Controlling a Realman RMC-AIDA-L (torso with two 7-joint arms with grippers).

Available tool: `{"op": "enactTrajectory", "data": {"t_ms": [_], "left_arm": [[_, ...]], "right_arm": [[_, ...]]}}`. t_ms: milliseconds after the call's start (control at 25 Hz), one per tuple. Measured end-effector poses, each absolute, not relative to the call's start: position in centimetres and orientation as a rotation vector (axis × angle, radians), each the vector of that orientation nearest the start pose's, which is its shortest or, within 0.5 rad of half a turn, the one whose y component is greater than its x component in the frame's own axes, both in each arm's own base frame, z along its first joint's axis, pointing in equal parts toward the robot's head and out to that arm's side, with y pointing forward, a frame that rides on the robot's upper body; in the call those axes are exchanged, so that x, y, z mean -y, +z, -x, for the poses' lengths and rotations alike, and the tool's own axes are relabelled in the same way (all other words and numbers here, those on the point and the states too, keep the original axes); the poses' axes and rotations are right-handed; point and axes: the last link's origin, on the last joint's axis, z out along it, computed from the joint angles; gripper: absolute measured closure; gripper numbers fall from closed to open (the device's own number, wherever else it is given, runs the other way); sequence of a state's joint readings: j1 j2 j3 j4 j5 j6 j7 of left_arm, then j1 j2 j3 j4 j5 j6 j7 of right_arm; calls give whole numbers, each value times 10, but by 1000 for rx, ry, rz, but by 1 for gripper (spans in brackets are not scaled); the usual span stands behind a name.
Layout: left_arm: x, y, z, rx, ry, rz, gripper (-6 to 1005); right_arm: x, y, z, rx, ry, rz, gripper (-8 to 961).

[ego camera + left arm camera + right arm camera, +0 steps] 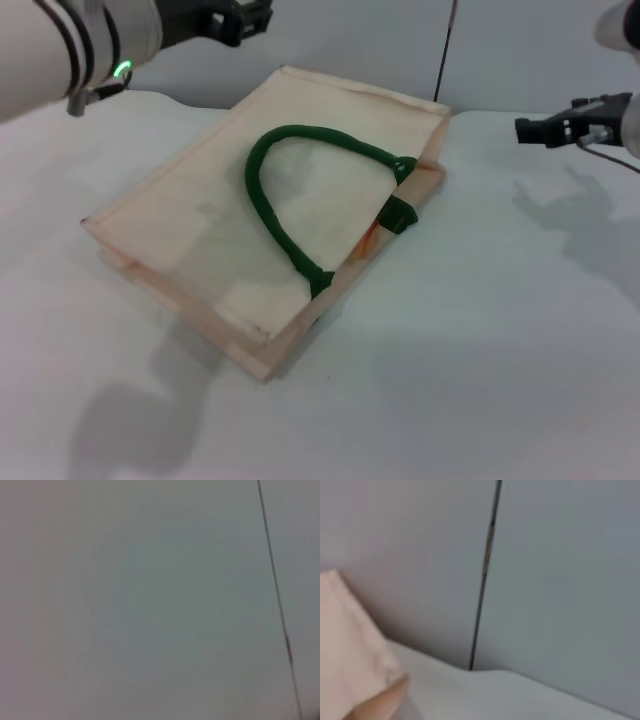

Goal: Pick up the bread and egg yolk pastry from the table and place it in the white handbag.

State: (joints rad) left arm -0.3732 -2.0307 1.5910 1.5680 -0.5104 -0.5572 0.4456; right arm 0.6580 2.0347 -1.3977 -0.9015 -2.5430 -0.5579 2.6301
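Two raised grippers, left (245, 20) with finger spacing indiscernible, right (535, 130) open, above flat white handbag (200, 220).

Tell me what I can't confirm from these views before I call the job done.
- Bread and egg yolk pastry: in no view; the white handbag lies flat, its fabric hiding the inside.
- Left hand: head view's top edge cuts it off; fingers not visible.
- Right hand: small at the head view's right edge; open, though hard to see there.
- Left wrist view: only blank wall.
- Right wrist view: just a blurred bag corner.
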Motion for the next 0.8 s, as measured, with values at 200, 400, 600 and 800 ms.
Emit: {"op": "enactTrajectory", "data": {"t_ms": [200, 400, 600, 800], "left_arm": [[-408, 58, 147, 378, -413, 1890, 310], [-410, 50, 164, 374, -463, 1820, 317], [-404, 40, 184, 310, -514, 1729, 318], [-396, 31, 206, 273, -529, 1666, 319]], "right_arm": [[-446, 14, -226, -774, 227, 1944, 117], [-435, 5, -224, -621, 346, 1844, 117], [-427, -3, -240, -539, 389, 1743, 117], [-402, -7, -259, -498, 535, 1582, 118]]}}
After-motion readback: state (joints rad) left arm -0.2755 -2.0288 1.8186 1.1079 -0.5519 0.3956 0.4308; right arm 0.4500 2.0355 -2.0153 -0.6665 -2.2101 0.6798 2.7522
